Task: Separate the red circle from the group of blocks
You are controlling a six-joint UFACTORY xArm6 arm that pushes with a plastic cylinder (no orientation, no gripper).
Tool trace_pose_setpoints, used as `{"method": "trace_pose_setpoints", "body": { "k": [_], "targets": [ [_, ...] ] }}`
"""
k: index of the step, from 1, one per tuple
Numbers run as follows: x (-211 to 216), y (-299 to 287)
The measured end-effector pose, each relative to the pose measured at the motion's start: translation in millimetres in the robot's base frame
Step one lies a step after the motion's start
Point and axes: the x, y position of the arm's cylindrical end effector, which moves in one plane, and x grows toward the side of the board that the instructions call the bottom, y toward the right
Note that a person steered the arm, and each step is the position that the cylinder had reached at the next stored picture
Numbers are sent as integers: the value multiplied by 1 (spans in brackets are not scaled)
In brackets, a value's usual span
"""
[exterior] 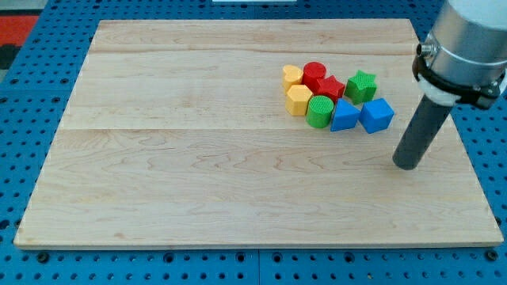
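Observation:
The red circle (314, 72) sits at the top of a tight group of blocks on the wooden board (198, 158), at the view's upper right. It touches a yellow heart (292, 76) on its left and a red star (329, 87) below right. A yellow hexagon (299, 100), a green circle (320, 112), a blue triangle-like block (344, 115), a blue cube (376, 115) and a green star (361, 85) complete the group. My tip (407, 164) rests on the board to the lower right of the group, apart from the blue cube.
The board lies on a blue pegboard (32, 158) that shows all around it. The arm's grey body (467, 39) hangs over the board's upper right corner. The board's right edge is close to my tip.

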Motion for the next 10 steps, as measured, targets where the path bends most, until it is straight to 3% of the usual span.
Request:
{"method": "trace_pose_setpoints", "body": {
  "k": [1, 2, 4, 7, 9, 10],
  "targets": [
    [-2, -30],
    [-52, -18],
    [-89, -106],
    [-188, -131],
    [-173, -130],
    [-189, -112]
  ]
}}
